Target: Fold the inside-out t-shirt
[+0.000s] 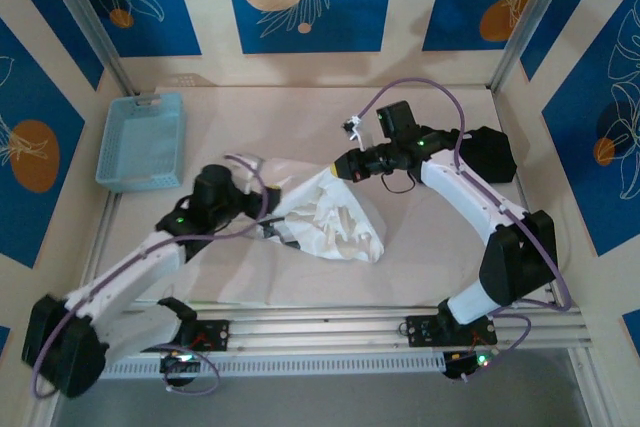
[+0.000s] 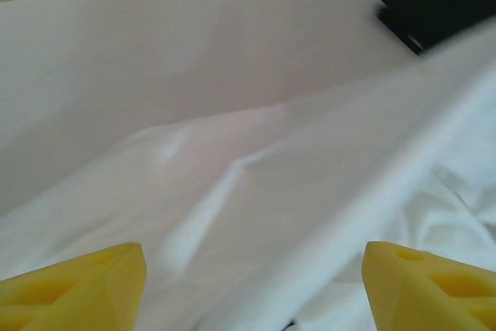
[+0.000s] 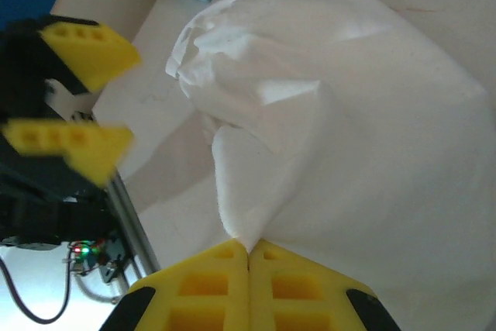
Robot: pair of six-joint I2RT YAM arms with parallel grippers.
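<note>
The right end effector (image 3: pixel 248 247) clamps the inside-out t-shirt (image 1: pixel 335 222) at 12 o'clock; the left end effector (image 2: pixel 253 253), spread wide, sits at its 9 o'clock.

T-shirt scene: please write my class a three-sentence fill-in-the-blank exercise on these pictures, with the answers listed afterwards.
1. The right gripper is shut on a fold of the ____ t-shirt.
2. The left gripper has its jaws ____ over it.
3. The ____ basket sits at the far left of the table.
Missing words: white; open; blue.
</note>
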